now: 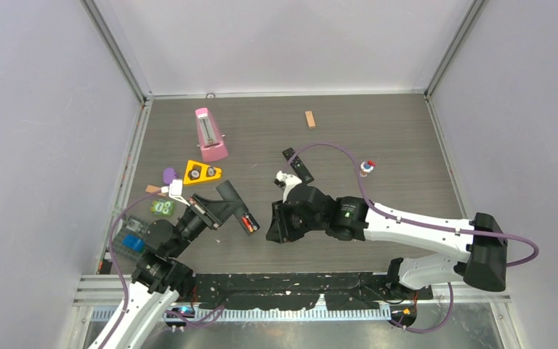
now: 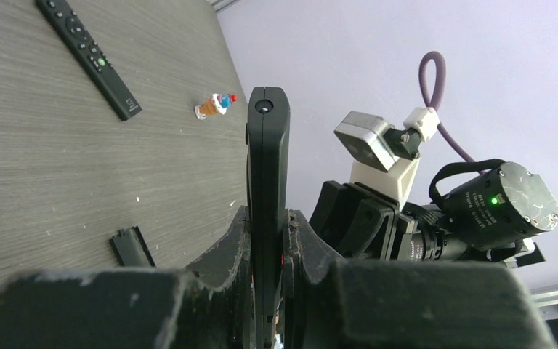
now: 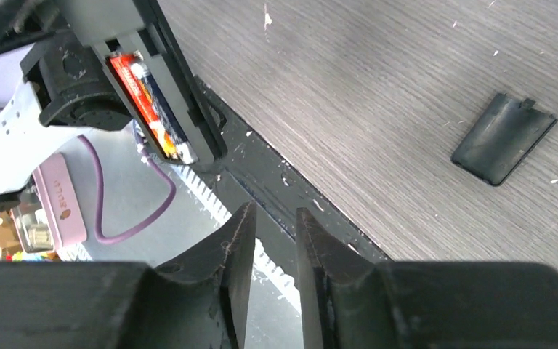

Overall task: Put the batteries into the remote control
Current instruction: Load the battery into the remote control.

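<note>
Nearest: right fingers (image 3: 236,247), narrowly parted, nothing between them. Beyond tips, up-left, not touching: batteries (image 3: 152,109), seemingly two, side by side in open compartment of remote control (image 2: 267,160); ends partly hidden. Remote clamped edge-on by left fingers (image 2: 229,251), lower end hidden. One loose cover (image 3: 503,138) and one second remote (image 2: 87,57) flat on tabletop (image 2: 36,167).

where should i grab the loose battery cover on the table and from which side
Probably pinch the battery cover across its two long edges, near the middle, the right hand coming straight down from above. It lies flat and thin on the table, so only those edges offer parallel faces.
</note>
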`<control>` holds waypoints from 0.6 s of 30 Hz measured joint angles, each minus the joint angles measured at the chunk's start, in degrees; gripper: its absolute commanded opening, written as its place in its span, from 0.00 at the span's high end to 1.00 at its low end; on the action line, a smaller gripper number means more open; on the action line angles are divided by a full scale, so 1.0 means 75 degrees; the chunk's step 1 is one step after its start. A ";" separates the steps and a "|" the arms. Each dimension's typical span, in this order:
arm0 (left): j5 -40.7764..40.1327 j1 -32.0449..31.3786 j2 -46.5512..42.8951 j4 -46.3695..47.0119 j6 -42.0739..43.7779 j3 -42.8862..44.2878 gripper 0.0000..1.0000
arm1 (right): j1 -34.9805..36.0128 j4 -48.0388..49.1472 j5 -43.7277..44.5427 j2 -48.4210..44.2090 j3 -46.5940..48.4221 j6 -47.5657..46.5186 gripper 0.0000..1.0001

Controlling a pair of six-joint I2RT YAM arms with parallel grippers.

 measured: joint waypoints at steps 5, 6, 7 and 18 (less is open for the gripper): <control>0.0000 0.0003 0.0000 -0.0149 0.0271 0.0160 1.00 | -0.0003 0.0516 -0.0326 -0.0254 -0.0245 -0.0149 0.41; 0.0050 0.0003 0.0000 -0.0154 0.0347 0.0172 1.00 | -0.0003 0.0705 -0.0373 -0.0306 -0.0245 -0.0184 0.36; 0.0131 0.0000 0.0000 -0.0184 0.0484 0.0198 1.00 | -0.0003 0.0886 -0.0385 -0.0376 -0.0245 -0.0224 0.31; 0.1985 0.0000 0.0612 -0.0245 0.1539 0.1311 1.00 | -0.0003 0.2454 -0.0746 -0.0994 -0.0592 -0.1227 0.23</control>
